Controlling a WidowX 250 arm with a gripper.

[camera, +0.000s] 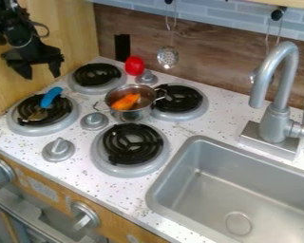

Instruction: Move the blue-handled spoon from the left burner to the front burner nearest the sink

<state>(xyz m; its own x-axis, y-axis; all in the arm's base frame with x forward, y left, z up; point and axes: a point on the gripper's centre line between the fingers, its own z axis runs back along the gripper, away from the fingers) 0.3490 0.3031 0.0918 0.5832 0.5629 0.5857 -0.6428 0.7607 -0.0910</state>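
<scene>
Black two-finger claw: from here I see the gripper (40, 75) hanging over the back corner of the stove, its two fingers spread well apart with nothing between them.

Blue-handled utensil: the small utensil with a blue handle (51, 96) and a dull, brownish head (37, 115) lies on the black-coiled, silver-rimmed burner (35, 131) just below the claw. I can't make out the head's exact shape.

Weight and feel: I'd guess light and fairly stiff, hardly fragile; the smooth handle might turn or slip if pinched off-centre.

Where to grip: across the middle of the blue handle, the plainest thing to grab. The head sits down among the coils, an awkward spot where fingertips could catch.

Close by: a shiny metal pot (130, 115) with an orange piece (125, 102) inside; behind it, a smooth, rounded red object (134, 66).
</scene>
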